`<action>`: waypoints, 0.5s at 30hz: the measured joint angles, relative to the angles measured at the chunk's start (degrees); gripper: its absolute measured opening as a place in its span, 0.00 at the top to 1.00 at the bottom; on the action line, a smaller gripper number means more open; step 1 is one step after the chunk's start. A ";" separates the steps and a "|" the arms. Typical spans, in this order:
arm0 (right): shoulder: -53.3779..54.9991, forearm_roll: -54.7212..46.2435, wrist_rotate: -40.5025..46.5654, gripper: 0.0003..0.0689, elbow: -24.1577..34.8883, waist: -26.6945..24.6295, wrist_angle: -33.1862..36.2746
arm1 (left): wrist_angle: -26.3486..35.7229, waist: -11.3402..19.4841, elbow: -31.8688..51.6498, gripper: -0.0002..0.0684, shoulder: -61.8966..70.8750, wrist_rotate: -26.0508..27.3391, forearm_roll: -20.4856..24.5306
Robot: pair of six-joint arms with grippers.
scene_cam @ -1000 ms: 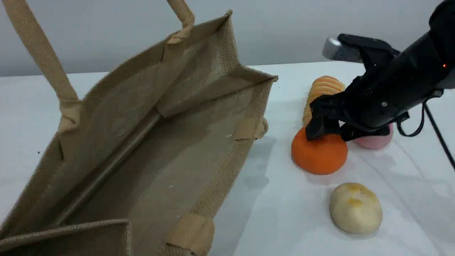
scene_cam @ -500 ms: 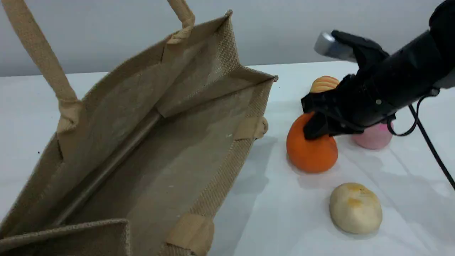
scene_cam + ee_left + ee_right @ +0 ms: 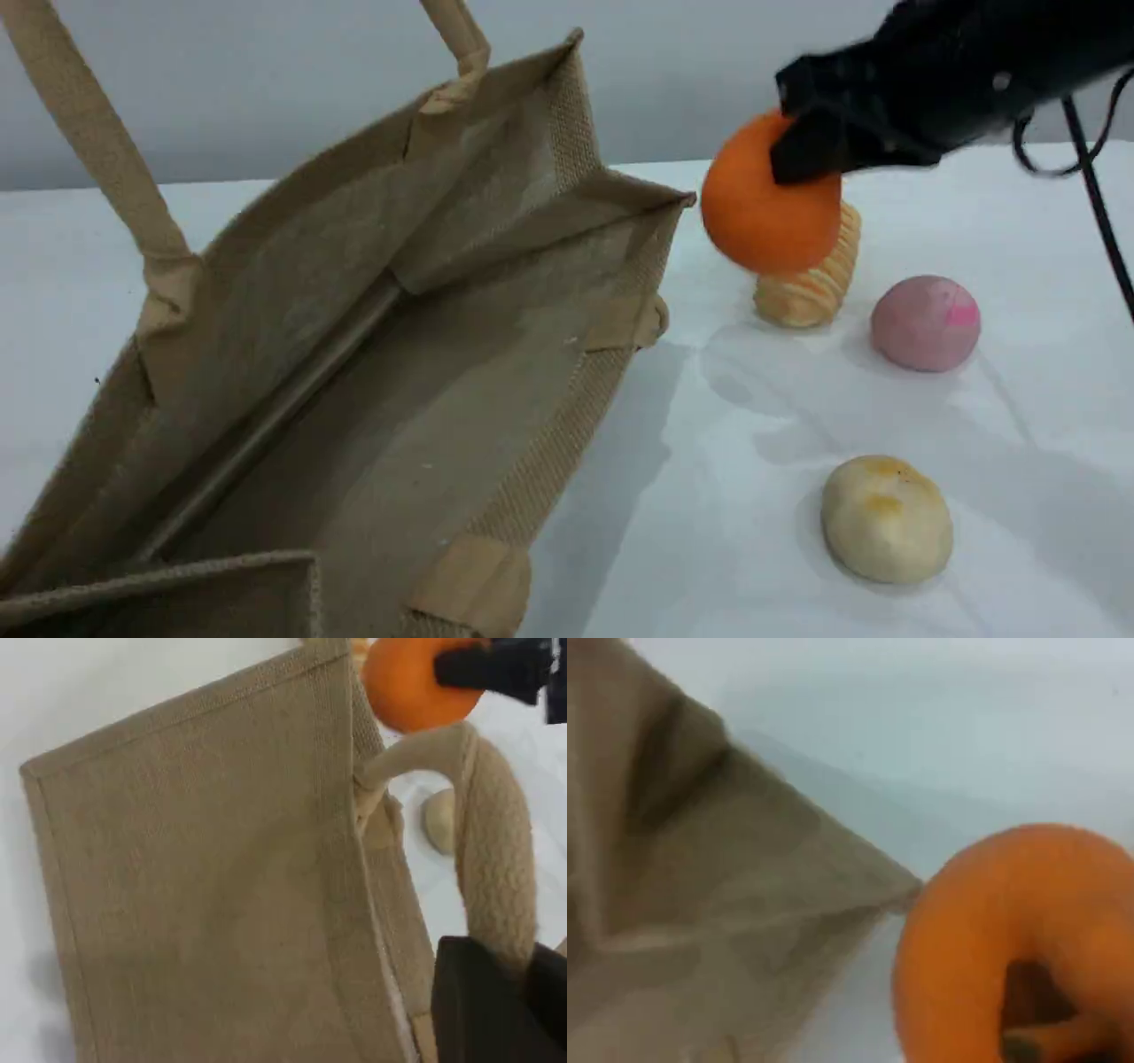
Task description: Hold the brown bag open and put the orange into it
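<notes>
- The right gripper (image 3: 811, 155) is clenching the orange (image 3: 766, 213), with its dark jaws pressing into the top of the fruit.
- The orange is hanging clear of the white table (image 3: 780, 425), directly below the right gripper and just beside the near corner of the brown bag (image 3: 354, 354), not yet over its mouth.
- In the right wrist view the orange (image 3: 1010, 939) is filling the lower right, with the gripper's dark fingertip showing at the bottom edge, and the bag's rim (image 3: 788, 877) is lying just to its left.
- The left gripper (image 3: 496, 1010) is closing on a thick beige handle (image 3: 500, 868) of the brown bag; the loop is running up out of its dark fingertip, so the bag's side panel is being held upright.
- The bag's mouth is gaping open toward the scene camera, with the second handle (image 3: 89, 115) rising at the far left.
- A ridged orange-and-cream bread roll (image 3: 811, 288) is lying on the table below the right gripper, partly hidden behind the orange.
- A pink ball (image 3: 926, 323) is resting below the gripper and to its right, near the roll but apart from it.
- A pale cream bun (image 3: 886, 518) with yellowish patches is sitting well below the right gripper, nearest the camera, apart from the rest.
</notes>
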 joint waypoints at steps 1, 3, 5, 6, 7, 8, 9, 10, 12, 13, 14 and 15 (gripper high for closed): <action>-0.93 -1.61 0.11 0.96 0.00 0.00 0.60 | 0.00 0.00 0.00 0.87 0.52 -0.05 -0.19; -2.34 -4.73 1.74 0.96 0.00 0.00 2.74 | 0.00 0.00 0.00 0.87 1.66 -0.05 -0.71; -3.42 -8.33 5.44 0.96 0.00 0.00 5.40 | -0.41 0.00 -0.05 0.87 2.62 0.87 -2.40; -3.57 -9.67 7.06 0.96 0.00 0.00 6.87 | -0.81 0.00 -0.32 0.87 2.98 1.44 -2.95; -3.63 -11.27 8.37 0.96 0.00 0.00 8.12 | -1.34 0.00 -0.74 0.87 3.18 1.48 -3.02; -3.63 -12.82 9.81 0.96 0.00 0.00 9.31 | -1.43 0.00 -1.10 0.87 3.31 1.48 -2.97; -3.63 -14.21 11.23 0.96 0.00 0.00 10.39 | -1.43 0.00 -1.54 0.87 3.31 1.43 -2.88; -3.63 -15.34 12.46 0.96 0.00 0.00 11.75 | -1.43 0.00 -2.03 0.87 3.31 1.43 -2.94; -3.63 -17.18 14.40 0.96 0.00 0.05 14.82 | -1.43 0.00 -3.14 0.87 3.31 1.43 -3.22; -3.63 -17.74 15.08 0.96 0.00 0.05 16.42 | -1.38 0.00 -3.78 0.87 3.31 1.28 -3.67; -3.58 -17.90 15.43 0.96 0.00 0.05 17.79 | -1.38 0.00 -4.28 0.87 3.31 1.28 -4.24; -3.58 -17.62 15.67 0.96 0.00 0.05 18.75 | -1.38 0.00 -4.54 0.87 3.31 1.28 -4.39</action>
